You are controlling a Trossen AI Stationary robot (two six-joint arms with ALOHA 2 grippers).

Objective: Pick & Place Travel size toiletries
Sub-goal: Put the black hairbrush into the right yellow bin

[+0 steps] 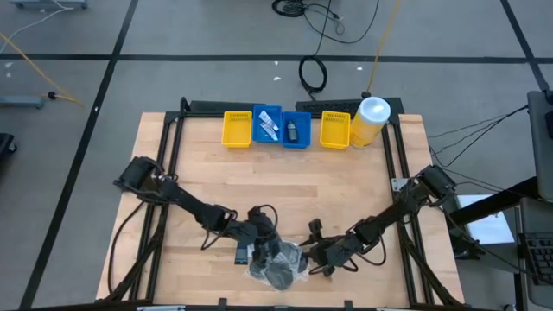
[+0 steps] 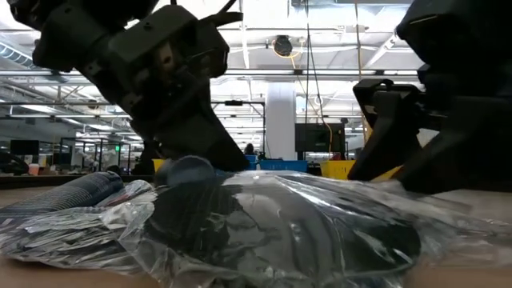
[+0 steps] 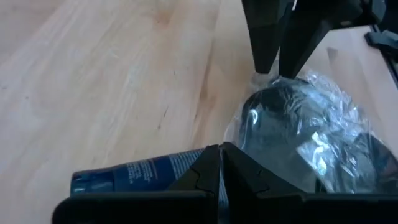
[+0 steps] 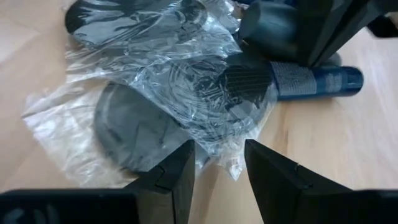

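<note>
A crumpled clear plastic bag lies on the table near its near edge. Dark grey round puffs show through the bag. A dark blue printed tube lies flat beside the bag, on its left side. My left gripper is shut, low over the tube and the bag's left edge. My right gripper is open at the bag's right edge. Its fingers stand on either side of a loose flap of the plastic. My left gripper comes down on a slant from the table's left, and its shut fingertips stand right in front of the blue tube. The fingers themselves hide the spot, so I cannot tell whether they touch the tube or the plastic.
Along the far edge stands a row of bins: yellow, blue with white tubes, blue with a small dark bottle, yellow. A big yellow canister is at the row's right end. Bare wood lies between.
</note>
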